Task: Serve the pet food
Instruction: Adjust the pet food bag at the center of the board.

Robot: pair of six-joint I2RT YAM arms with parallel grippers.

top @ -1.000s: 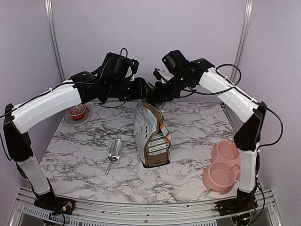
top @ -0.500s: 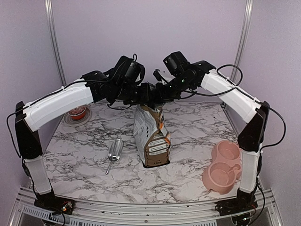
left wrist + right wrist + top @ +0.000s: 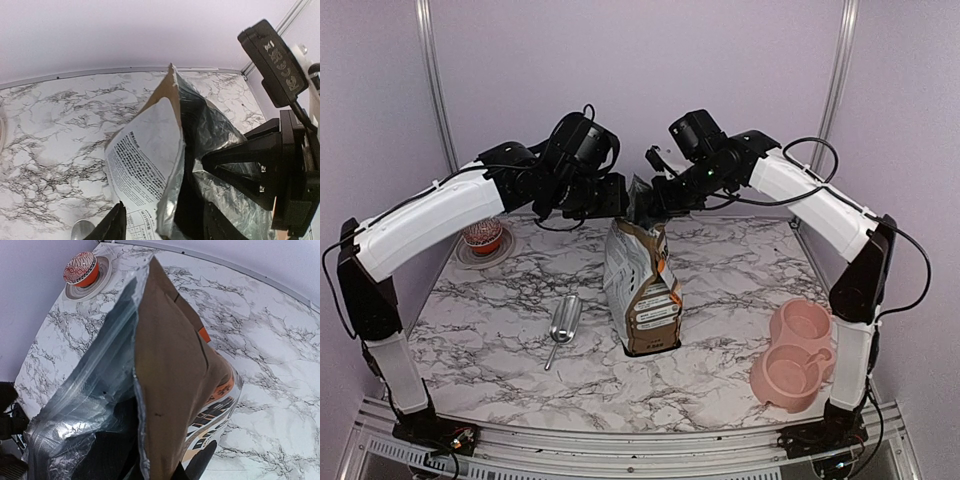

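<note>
My right pincer clamps the rim of the upright brown-and-black paper dog-food bag; left pincer sits at the opposite wall, and I cannot tell whether it grips.

Both arms arch up from their bases and meet tip to tip in the middle. Left arm: elbow high, forearm reaching right, wrist roughly level. Left end effector: jaws apart, astride the top edge of the bag, not clamped. Right arm: mirrored, forearm sloping down to the left. Right end effector: closed, pinching the bag's opposite top edge.
</note>
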